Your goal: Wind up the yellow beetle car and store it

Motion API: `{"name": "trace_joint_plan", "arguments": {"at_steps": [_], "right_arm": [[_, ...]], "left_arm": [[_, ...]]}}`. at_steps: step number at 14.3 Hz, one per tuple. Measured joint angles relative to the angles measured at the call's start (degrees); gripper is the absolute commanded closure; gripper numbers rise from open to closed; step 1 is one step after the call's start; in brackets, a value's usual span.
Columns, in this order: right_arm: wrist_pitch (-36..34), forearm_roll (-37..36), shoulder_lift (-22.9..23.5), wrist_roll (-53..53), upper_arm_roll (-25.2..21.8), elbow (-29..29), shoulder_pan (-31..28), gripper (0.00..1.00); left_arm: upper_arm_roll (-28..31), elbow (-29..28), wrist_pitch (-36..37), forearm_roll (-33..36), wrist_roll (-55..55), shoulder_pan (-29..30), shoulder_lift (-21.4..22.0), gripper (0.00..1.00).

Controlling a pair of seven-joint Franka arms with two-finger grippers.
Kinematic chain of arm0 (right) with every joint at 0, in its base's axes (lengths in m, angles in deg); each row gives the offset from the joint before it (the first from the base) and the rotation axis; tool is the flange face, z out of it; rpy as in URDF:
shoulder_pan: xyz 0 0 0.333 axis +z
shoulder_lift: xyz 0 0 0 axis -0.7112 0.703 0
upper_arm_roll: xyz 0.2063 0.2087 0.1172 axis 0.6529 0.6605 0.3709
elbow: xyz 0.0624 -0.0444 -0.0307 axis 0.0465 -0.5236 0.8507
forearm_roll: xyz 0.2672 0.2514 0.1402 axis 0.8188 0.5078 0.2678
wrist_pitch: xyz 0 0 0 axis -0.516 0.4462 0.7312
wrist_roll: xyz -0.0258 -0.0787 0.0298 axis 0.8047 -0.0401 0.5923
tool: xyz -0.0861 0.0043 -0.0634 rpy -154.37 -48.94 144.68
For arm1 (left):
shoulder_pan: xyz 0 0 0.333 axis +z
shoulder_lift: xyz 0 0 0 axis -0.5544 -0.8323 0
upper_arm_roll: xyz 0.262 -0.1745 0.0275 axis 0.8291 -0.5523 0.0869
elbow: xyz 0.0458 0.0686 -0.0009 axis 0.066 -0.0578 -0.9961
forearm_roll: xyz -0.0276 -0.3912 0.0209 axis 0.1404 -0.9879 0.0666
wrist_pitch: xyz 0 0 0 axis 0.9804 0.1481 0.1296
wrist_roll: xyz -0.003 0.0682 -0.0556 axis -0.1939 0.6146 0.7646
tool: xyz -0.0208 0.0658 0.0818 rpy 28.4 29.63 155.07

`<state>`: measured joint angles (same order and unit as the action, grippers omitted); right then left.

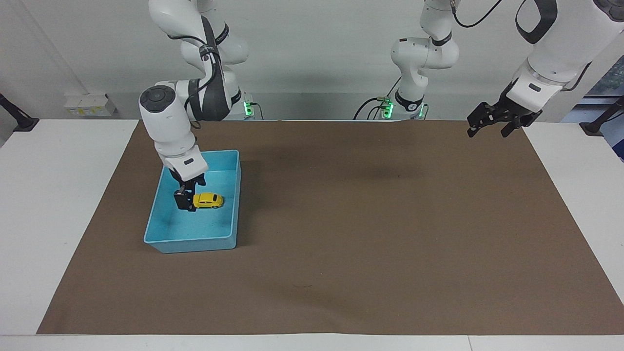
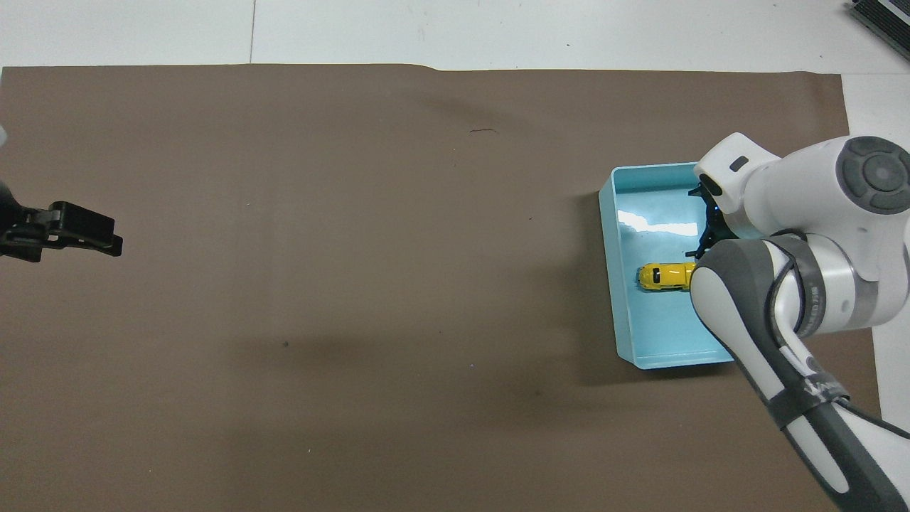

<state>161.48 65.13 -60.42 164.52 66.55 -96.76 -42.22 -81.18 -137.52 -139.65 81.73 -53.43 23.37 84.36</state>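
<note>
The yellow beetle car (image 1: 208, 200) (image 2: 665, 276) rests on its wheels on the floor of the blue bin (image 1: 195, 242) (image 2: 613, 299), free of any grip. My right gripper (image 1: 186, 204) (image 2: 704, 243) hangs open above the bin just beside the car, on the side toward the right arm's end of the table. Nothing sits between its fingers, and the arm's wrist partly covers it in the overhead view. My left gripper (image 1: 488, 126) (image 2: 106, 242) waits open and empty in the air over the mat's edge at the left arm's end.
A brown mat (image 1: 370, 234) (image 2: 355, 284) covers the middle of the white table (image 1: 58, 204), and the bin stands on it toward the right arm's end. A small white box sits near the wall.
</note>
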Motion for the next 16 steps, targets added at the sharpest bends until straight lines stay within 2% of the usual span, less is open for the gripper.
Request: {"name": "trace_joint_plan", "arguments": {"at_steps": [3, 5, 12, 16], "right_arm": [[-2.3, 1.6, -0.3, -1.6, -0.4, 2.0, -1.4, 0.00], [-7.4, 2.6, -0.5, -5.0, -0.6, 6.1, -2.1, 0.00], [-25.7, 2.8, -3.9, -30.3, -0.5, 20.8, -0.6, 0.00], [-32.1, 2.9, -5.6, -50.1, -0.8, 23.9, 1.3, 0.00]], "left_arm": [[0.0, 0.0, 0.0, 0.0, 0.0, 0.0, 0.0, 0.00], [0.0, 0.0, 0.0, 0.0, 0.0, 0.0, 0.0, 0.00], [0.0, 0.0, 0.0, 0.0, 0.0, 0.0, 0.0, 0.00], [0.0, 0.0, 0.0, 0.0, 0.0, 0.0, 0.0, 0.00]]}}
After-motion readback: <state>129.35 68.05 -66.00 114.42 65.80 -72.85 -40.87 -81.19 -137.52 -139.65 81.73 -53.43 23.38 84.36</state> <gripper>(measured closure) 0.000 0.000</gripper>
